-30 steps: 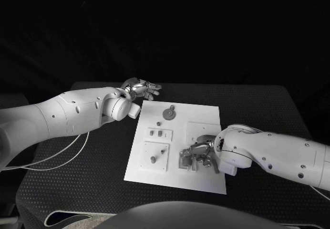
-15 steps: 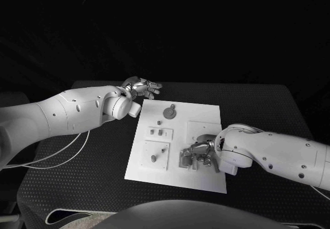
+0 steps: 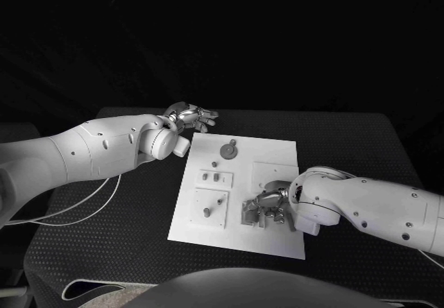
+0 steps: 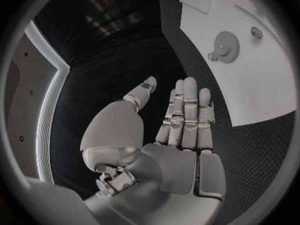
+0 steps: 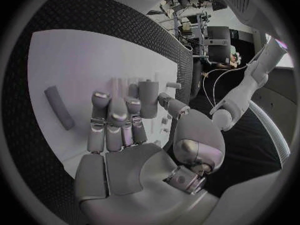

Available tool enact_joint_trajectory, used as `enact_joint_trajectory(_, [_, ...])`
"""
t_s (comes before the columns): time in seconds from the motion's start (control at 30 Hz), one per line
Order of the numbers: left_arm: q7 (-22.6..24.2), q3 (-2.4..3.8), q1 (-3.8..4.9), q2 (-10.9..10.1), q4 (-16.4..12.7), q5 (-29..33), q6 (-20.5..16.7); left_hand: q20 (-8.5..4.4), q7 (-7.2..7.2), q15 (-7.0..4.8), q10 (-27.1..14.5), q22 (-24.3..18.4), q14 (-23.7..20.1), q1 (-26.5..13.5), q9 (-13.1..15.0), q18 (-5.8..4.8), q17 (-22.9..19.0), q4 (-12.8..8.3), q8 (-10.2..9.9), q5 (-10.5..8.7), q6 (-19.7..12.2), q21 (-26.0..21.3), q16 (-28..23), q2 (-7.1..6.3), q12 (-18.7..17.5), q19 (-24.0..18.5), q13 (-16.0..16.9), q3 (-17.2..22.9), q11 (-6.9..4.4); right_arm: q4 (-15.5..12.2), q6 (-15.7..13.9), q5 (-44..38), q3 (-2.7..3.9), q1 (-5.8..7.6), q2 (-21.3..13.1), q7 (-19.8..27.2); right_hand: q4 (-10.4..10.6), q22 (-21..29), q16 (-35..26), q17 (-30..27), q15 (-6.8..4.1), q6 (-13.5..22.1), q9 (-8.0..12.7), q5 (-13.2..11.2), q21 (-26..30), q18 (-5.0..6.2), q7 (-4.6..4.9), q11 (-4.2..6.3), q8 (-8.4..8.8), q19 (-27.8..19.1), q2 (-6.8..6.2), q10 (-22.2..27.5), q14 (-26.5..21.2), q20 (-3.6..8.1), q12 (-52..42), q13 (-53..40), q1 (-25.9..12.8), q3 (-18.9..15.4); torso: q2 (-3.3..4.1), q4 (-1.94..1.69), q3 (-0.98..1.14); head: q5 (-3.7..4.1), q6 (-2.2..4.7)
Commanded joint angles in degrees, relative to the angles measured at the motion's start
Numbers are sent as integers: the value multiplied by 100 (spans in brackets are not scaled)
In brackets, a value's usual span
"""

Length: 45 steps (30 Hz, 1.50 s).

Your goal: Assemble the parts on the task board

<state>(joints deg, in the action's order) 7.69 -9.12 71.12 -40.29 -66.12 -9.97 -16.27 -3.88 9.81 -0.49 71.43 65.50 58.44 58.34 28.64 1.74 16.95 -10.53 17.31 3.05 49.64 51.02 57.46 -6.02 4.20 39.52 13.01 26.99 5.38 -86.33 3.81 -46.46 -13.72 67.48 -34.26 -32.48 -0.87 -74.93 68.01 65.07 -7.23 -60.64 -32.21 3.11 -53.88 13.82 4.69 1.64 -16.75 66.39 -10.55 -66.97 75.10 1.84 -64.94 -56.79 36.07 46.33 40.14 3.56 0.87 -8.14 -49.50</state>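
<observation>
Little has moved since a second ago: the left hand (image 3: 192,118) has stayed put, fingers spread and empty beyond the task board (image 3: 278,153), while the right hand (image 3: 269,206) stays over the parts (image 3: 251,215) at the board's near right, grip unclear, so assembly seems paused.

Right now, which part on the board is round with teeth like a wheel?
The gear at the board's far end, near the left hand. The other parts are small pegs and blocks.
</observation>
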Motion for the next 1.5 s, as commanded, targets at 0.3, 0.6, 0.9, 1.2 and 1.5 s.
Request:
enact_joint_trajectory(0.3, [35,3,6,2,-10,-15,66,-205,-16,15,-18,10,-1,-25,-8,-11,10,31,32,1,-40,-29,-20,10,3,-41,9,-1,12,-52,279,-7,-48,-81,16,-27,-9,-76,-37,9,-31,26,11,-32,-21,117,-5,9,23,-23,3,16,7,20,34,-10,-63,-23,-2,2,-1,-15,-3])
enact_joint_trajectory(0.6, [31,3,6,2,-5,-17,75,-205,-16,16,-19,13,-1,-23,-9,-11,12,31,34,1,-41,-30,-21,10,3,-41,9,0,12,-87,246,-13,-48,-81,-18,13,-13,-75,-37,9,-31,24,10,-32,-22,118,-5,9,22,-24,13,16,7,20,34,-13,-66,-25,0,3,1,-21,-10])
enact_joint_trajectory(0.9, [27,2,5,10,4,-20,78,-205,-16,16,-19,15,-1,-22,-11,-12,14,32,35,1,-41,-31,-22,11,3,-41,9,0,12,-115,282,-24,-48,-82,-61,37,-25,-75,-38,9,-30,21,9,-33,-25,118,-6,10,20,-26,10,14,7,19,35,-17,-70,-31,1,-3,-1,-22,-23])
enact_joint_trajectory(1.2, [29,2,5,11,5,-22,83,-205,-16,16,-19,17,0,-21,-12,-12,16,32,37,1,-41,-32,-22,12,3,-41,10,1,12,-137,299,-82,-48,-82,-101,53,-35,-74,-39,9,-30,23,9,-32,-27,118,-5,9,21,-28,-23,14,7,19,36,-21,-78,-40,-3,5,1,-45,-34])
enact_joint_trajectory(1.5, [27,2,5,13,3,-23,80,-205,-16,16,-20,19,0,-19,-13,-12,18,32,38,1,-42,-33,-23,13,3,-42,10,1,12,-122,369,-63,-47,-82,-58,51,-40,-73,-40,8,-31,24,8,-32,-28,118,-6,10,21,-29,-26,14,7,20,37,-23,-74,-38,-2,4,0,-34,-24])
